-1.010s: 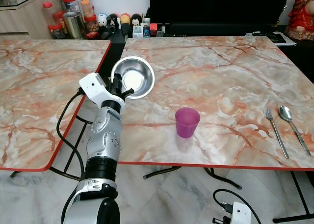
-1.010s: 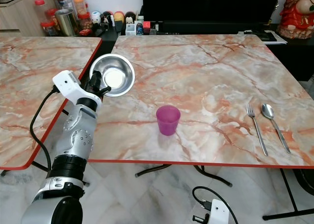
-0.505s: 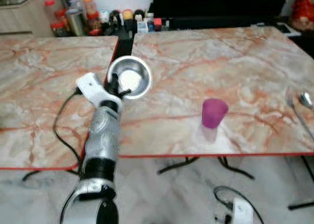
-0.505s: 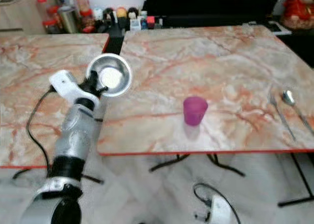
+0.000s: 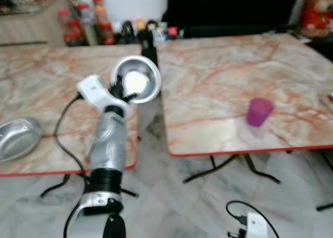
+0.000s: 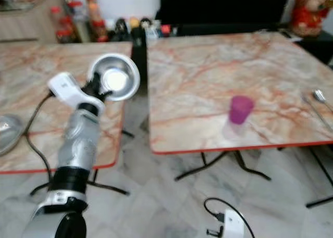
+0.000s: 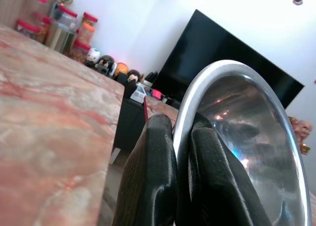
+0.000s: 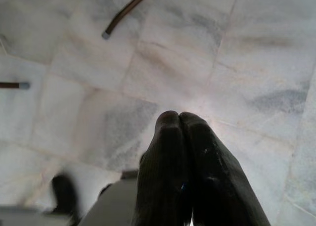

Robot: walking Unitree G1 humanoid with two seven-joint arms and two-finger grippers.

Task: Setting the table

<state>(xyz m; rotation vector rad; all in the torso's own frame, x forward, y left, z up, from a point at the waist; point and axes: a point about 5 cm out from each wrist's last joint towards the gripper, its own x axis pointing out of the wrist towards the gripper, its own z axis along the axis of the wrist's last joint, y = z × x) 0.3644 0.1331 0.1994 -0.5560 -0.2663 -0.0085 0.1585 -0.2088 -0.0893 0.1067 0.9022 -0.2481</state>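
- The left gripper [image 7: 180,152] is raised over the gap between the two marble-patterned tables, beside the right edge of the left table [image 5: 31,92].
- Its two black fingers [image 7: 150,186] are pressed nearly together, with only the thin rim of a steel bowl [image 5: 137,80] pinched between them: one finger lies on the outside of the rim, the other inside.
- The held bowl is tipped up on edge, so that its shiny hollow faces the camera; it is clear of both tabletops.
- A second steel bowl [image 5: 18,138] rests on the left table, near its near edge, well apart from the held one.
- A purple cup [image 5: 258,111] stands upright on the right table [image 5: 218,76], near that table's near edge and well to the right of the gripper.
- At the far right edge of the right table lies a piece of cutlery [image 6: 318,96], too blurred to tell more.
- Jars and small bottles [image 5: 86,24] stand in a row at the far side, behind the tables, beside a large black screen [image 5: 229,9].
- The right gripper [image 8: 180,132] hangs idle over the pale tiled floor [image 8: 237,63], its fingers closed against each other with nothing between them.
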